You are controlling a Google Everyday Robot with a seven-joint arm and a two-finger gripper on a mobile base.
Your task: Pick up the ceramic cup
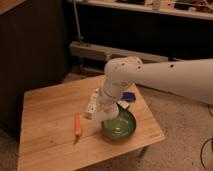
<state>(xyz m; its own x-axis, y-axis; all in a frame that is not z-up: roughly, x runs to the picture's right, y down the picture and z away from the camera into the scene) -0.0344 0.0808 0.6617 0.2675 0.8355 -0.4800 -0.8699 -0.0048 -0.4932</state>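
1. A wooden table (45, 107) fills the lower left of the frame.
2. An orange carrot (77, 126) lies near the table's middle.
3. A dark-green bowl (120, 126) sits right of it.
4. The gripper (104, 111) hangs at the bowl's left rim.
5. A long white remote-like object (91, 102) lies above the carrot.

We see the small white glossy cup (108, 114) at the gripper (104, 109), just over the green bowl's (129, 134) left rim.

the gripper (107, 111) hangs over the left rim of the green bowl (120, 125), beside a carrot (77, 125) on the wooden table (45, 115).
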